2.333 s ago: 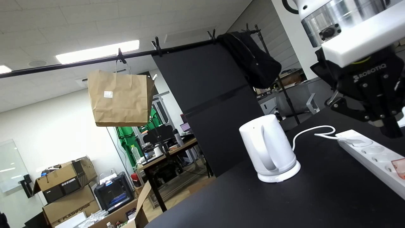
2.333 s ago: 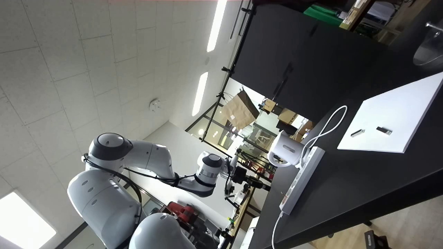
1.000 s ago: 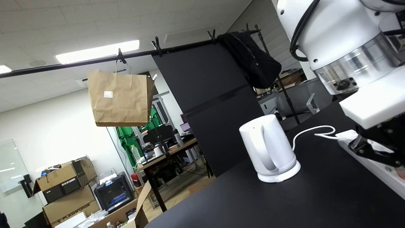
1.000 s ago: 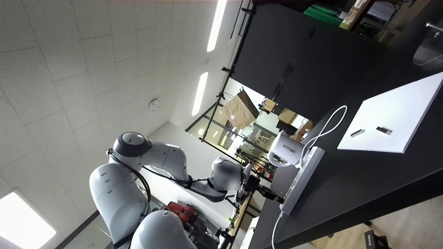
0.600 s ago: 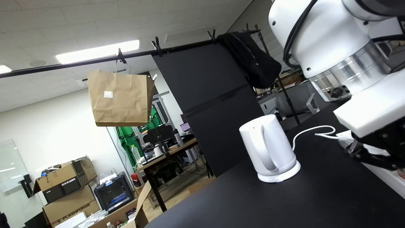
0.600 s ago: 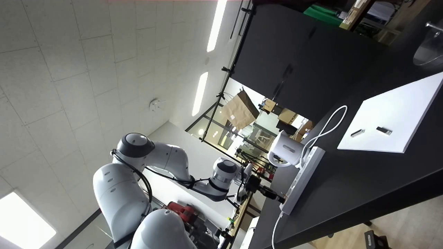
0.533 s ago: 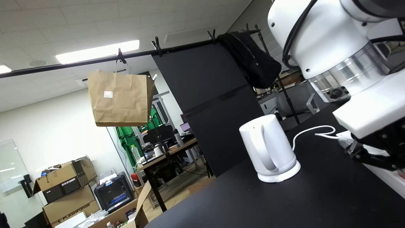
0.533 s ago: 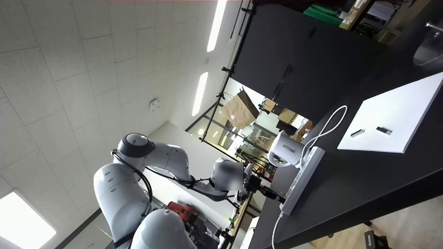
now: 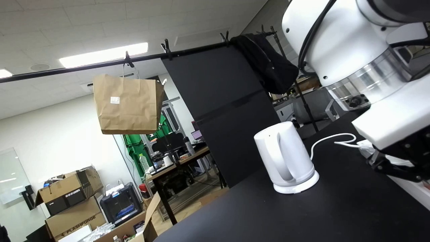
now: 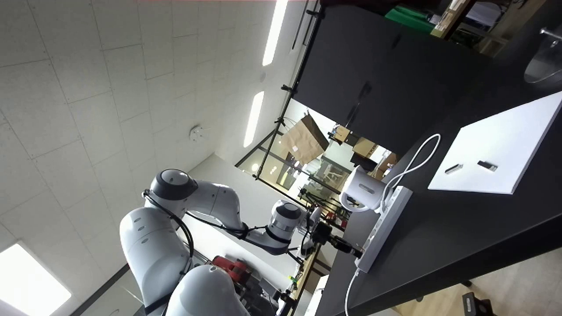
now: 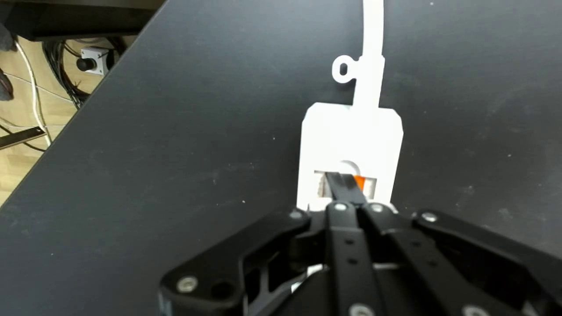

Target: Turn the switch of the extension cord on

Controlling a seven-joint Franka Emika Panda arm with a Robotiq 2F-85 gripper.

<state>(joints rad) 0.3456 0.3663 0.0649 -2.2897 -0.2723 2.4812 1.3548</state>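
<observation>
- Where the gripper [image 11: 344,181] ends, its 2 fingers [image 11: 344,239] are together, side by side, and I've got the fingertips [image 11: 337,184] parked right at the switch [image 11: 360,181] of the extension cord [image 11: 351,136].
- That extension cord is the long, flat white strip lying on the black table [image 11: 175,153] directly under the fingertips. In the wrist view its end pokes out ahead of them.
- Switch is partly hidden by my fingertips: some orange peeks out right beside them, so I can't tell which way it's flipped or whether I'm pressing on it.
- White power lead [image 11: 372,30] leaves that end of the extension cord and heads off away from the gripper, with a loop tab [image 11: 337,69] sticking out at its side.
- In an exterior view the arm [image 10: 213,202] reaches down behind the gripper, and the extension cord runs off from the fingertips toward the kettle [image 10: 362,191].
- Kettle is white, standing upright on its base, well apart from the gripper. A white cable [image 9: 331,136] loops from it over to a plug [image 9: 366,145] sitting at the end of the extension cord farther from the gripper.
- White board [image 10: 496,145] with 2 small dark pieces [image 10: 487,165] on it lies across the extension cord from the gripper, well apart.
- Far from the gripper, in the background, a brown paper bag [image 9: 127,104] hangs from a black bar [image 9: 198,49].
</observation>
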